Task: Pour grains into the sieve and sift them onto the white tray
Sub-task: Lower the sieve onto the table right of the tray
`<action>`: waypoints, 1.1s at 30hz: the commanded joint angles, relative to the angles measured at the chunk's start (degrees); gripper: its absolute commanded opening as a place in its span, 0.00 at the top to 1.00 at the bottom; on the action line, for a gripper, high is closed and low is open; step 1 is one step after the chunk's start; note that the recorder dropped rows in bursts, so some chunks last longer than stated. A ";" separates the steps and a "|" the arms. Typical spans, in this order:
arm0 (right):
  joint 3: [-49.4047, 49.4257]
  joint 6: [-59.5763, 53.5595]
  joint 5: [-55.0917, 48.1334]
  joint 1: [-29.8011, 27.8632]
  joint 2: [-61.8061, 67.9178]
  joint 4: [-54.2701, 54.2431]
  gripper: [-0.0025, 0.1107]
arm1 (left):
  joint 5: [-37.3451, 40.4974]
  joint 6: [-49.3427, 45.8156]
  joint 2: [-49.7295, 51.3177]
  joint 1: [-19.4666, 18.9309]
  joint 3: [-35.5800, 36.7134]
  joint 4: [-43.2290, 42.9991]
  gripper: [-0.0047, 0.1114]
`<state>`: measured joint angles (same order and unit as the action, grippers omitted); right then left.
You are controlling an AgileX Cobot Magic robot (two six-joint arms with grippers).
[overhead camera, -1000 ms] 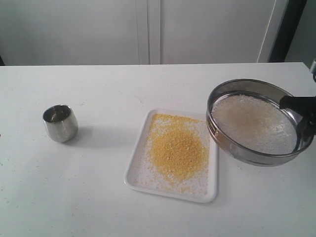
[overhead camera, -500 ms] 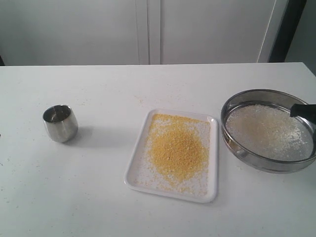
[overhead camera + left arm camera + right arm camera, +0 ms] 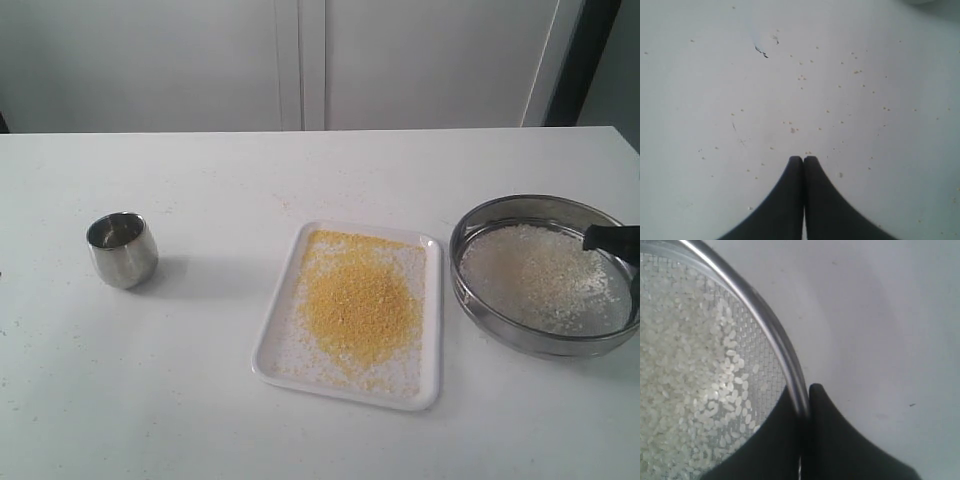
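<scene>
Sifting looked finished: fine yellow meal (image 3: 358, 300) lay heaped on the flat white tray (image 3: 280, 352), while whitish rice-like grains (image 3: 540, 275) covered the grey mesh of the shiny round steel sieve (image 3: 520, 343), held just above the surface (image 3: 200, 400) beside it. The right pincer (image 3: 804, 391) clamped its rim; the left pincer (image 3: 803, 159) was closed, empty.
</scene>
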<state>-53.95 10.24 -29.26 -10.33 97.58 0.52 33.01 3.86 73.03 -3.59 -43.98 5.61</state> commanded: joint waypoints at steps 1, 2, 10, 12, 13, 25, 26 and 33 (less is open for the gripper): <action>0.86 0.59 3.03 -0.46 1.53 -0.52 0.98 | 0.88 0.15 -0.35 -0.21 -0.35 0.30 0.96; 0.86 0.59 3.29 -0.08 1.97 -0.52 0.98 | 0.88 0.15 -0.35 -0.21 -0.35 0.30 0.96; 1.21 0.05 5.92 2.29 3.01 -0.08 0.98 | 0.88 0.15 -0.35 -0.21 -0.35 0.30 0.96; 1.21 0.05 6.04 2.29 3.52 -0.08 0.98 | 0.88 0.15 -0.35 -0.21 -0.35 0.30 0.96; 1.21 0.05 6.04 2.29 3.78 -0.08 0.98 | 0.88 0.15 -0.35 -0.21 -0.35 0.30 0.96; 1.21 0.05 7.47 4.09 5.71 -0.08 0.98 | 0.88 0.15 -0.35 -0.21 -0.35 0.30 0.96; 1.21 0.05 7.47 5.16 5.96 -0.08 0.98 | 0.88 0.15 -0.35 -0.21 -0.35 0.30 0.96; 1.21 0.05 7.59 5.90 7.18 -0.08 0.98 | 0.88 0.15 -0.35 -0.21 -0.35 0.30 0.96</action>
<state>-52.81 10.52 -22.51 -4.63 104.24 -0.41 33.01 3.86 73.03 -3.59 -43.98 5.61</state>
